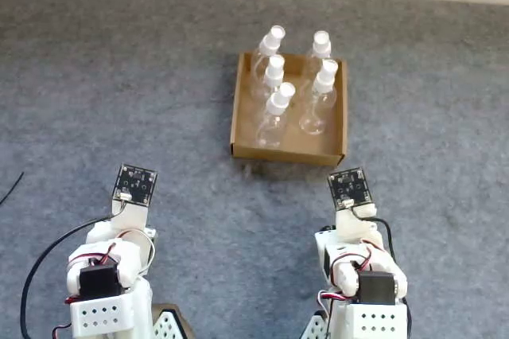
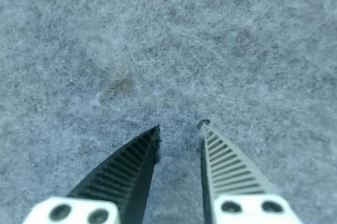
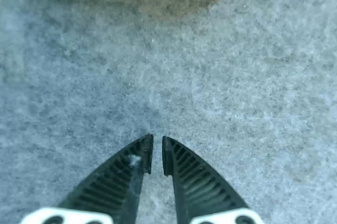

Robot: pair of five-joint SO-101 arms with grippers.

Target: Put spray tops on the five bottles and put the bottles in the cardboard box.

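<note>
Felt (image 1: pixel 95 76), grey, spreads under everything. My left arm (image 1: pixel 111 271) sits at the near left and my right arm (image 1: pixel 362 267) at the near right. The cardboard box (image 1: pixel 288 153) lies in the middle toward the far side, its near right corner just beyond my right arm. All five bottles (image 1: pixel 270 124) stand inside it, three in the left half and two in the right, each wearing a white spray top (image 1: pixel 280 100). My left gripper (image 2: pixel 179 126) hangs over the felt with its fingers spread a little, holding nothing. My right gripper (image 3: pixel 157 139) points at the felt near the box, fingers almost pressed together, with only a sliver between the tips and nothing in it.
</note>
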